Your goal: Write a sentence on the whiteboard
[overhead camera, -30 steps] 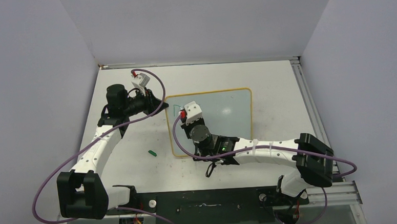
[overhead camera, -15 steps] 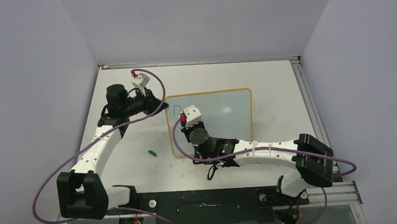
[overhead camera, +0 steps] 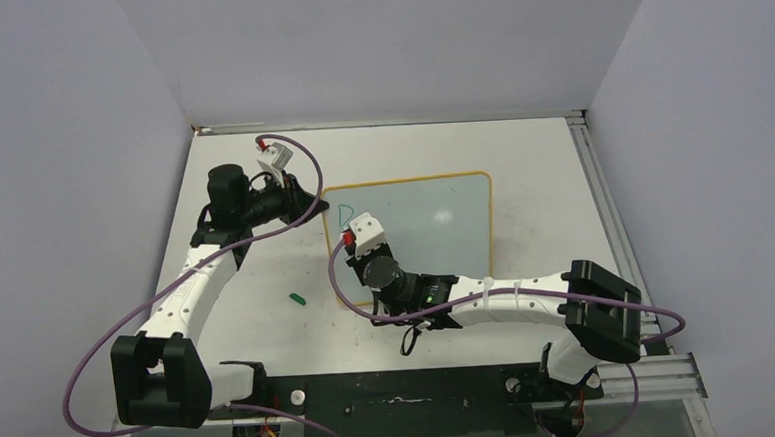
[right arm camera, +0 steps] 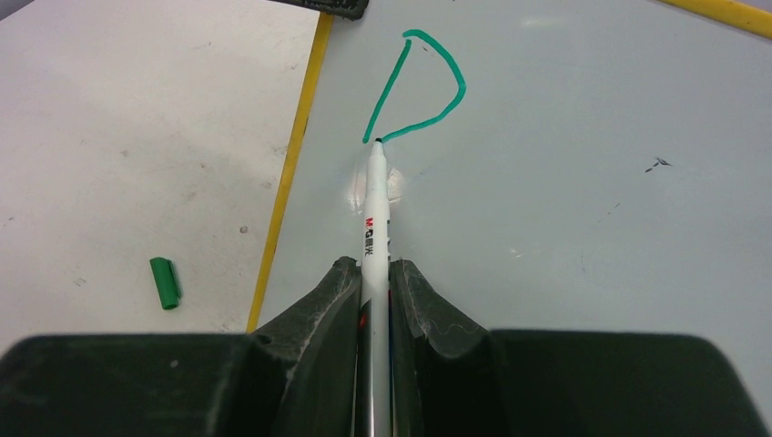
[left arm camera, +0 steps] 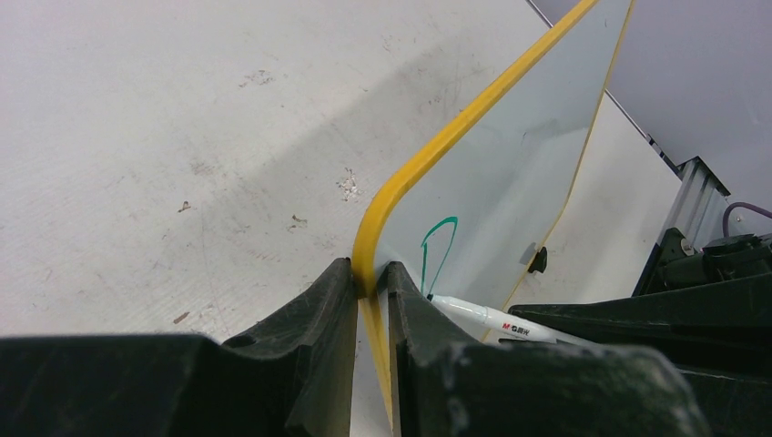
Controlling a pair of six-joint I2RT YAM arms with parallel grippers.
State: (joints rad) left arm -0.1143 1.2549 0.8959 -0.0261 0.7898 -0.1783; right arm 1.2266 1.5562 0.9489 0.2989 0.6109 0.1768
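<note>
1. White and scuffed, the counter (overhead camera: 531, 161) fills a cell with grey walls on three sides. Nearest the arm bases, a small green cap (overhead camera: 297, 298) lies loose, a little left of the board's near-left corner.
2. Next out, the right tool (right arm camera: 373, 273) is closed tight on a white marker (right arm camera: 375, 209). It grips the barrel with the tip pointing forward and down onto the board.
3. At mid-depth the whiteboard (right arm camera: 592, 228) stands tilted on the counter, far edge raised, with a thin yellow frame all round.
   - It looks light, thin and stiff, with a slick face.
   - I judge it would skate on the counter under pen pressure unless pinned.
   - The framed edge is the place to take hold of it, never the writing face.
4. Only one green "D" of the sentence (right arm camera: 428, 82) is written, near the board's far-left corner. The marker tip rests at the foot of that letter.
5. Farthest out, the left tool (left arm camera: 371, 278) is almost fully closed, pinching the yellow frame at that far-left corner. That hold should steady the board against the marker's push.
</note>
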